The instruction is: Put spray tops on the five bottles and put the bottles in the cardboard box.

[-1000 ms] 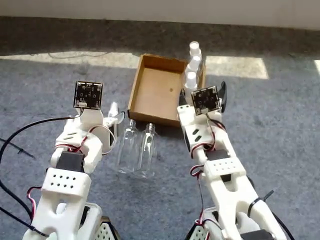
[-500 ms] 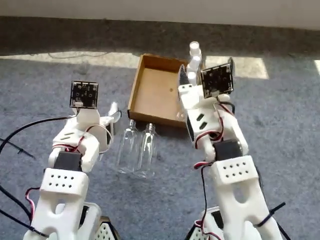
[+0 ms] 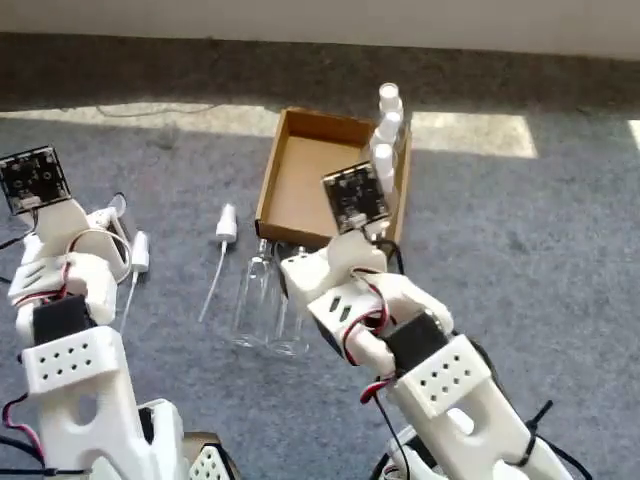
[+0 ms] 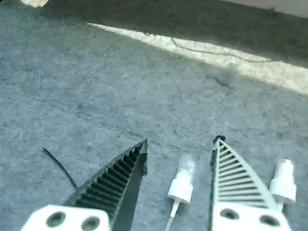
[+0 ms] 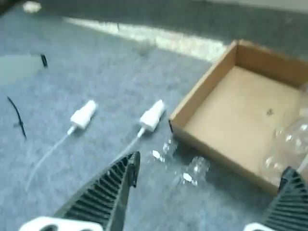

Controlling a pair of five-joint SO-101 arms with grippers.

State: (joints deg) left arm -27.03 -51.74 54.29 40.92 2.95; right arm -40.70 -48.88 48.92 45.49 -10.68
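White spray top [image 4: 182, 178] lies unheld within open left gripper [image 4: 182, 141]; right gripper [image 5: 211, 163] wide open, empty, over bottles [image 5: 195, 169].

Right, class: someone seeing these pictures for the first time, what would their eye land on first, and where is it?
The box at the middle back of the carpet, with three capped bottles lined along its right wall. In front of it lie two topless bottles, with two loose spray tops to their left; the left claw hangs open over one.
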